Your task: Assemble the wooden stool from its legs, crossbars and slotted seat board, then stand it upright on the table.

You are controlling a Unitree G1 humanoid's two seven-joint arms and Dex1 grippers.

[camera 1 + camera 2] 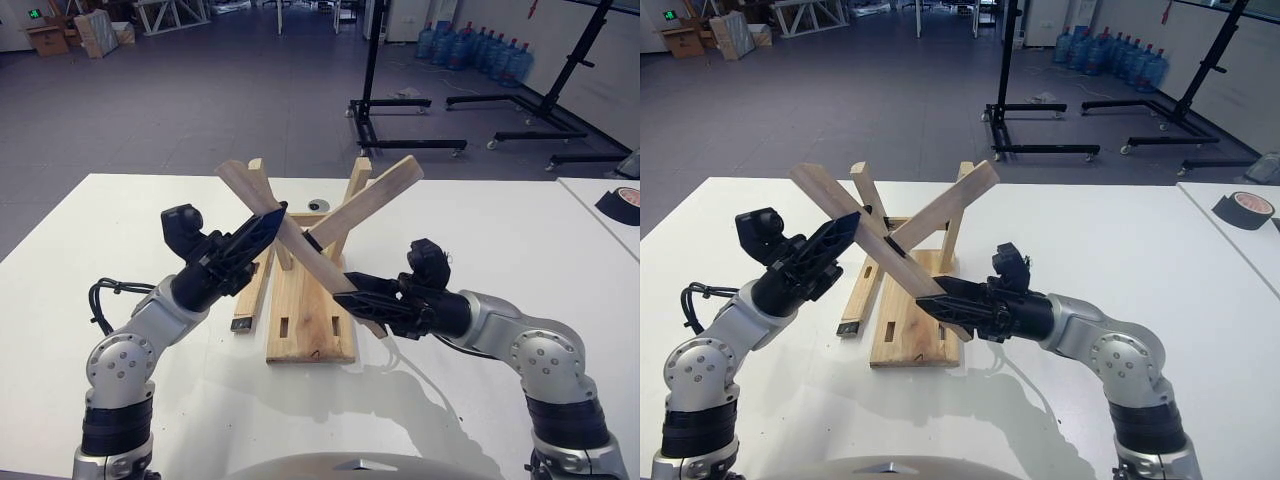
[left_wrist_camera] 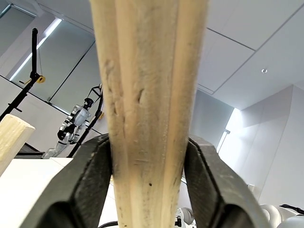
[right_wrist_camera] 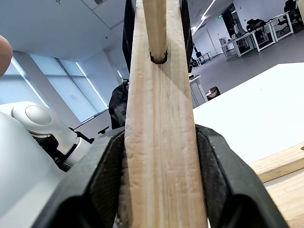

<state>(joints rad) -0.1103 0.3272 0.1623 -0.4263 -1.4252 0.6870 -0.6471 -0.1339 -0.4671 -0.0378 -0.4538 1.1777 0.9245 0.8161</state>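
Observation:
Two wooden bars meet in a T above the table. My left gripper (image 1: 272,222) is shut on the upper part of the bar (image 1: 385,190) that rises to the left. My right gripper (image 1: 345,297) is shut on the low end of the same leg (image 1: 245,190). In the right wrist view this leg (image 3: 161,142) has a notch (image 3: 155,57) with the other bar seated in it. The slotted seat board (image 1: 305,325) lies flat under the T. Two more wooden pieces (image 1: 357,180) stand up behind the T, partly hidden.
A long wooden piece (image 1: 252,285) lies along the seat board's left side. A black cable (image 1: 105,300) loops by the left arm. A roll of black tape (image 1: 1245,208) sits on the neighbouring table at right. Black stands (image 1: 400,120) occupy the floor beyond the far edge.

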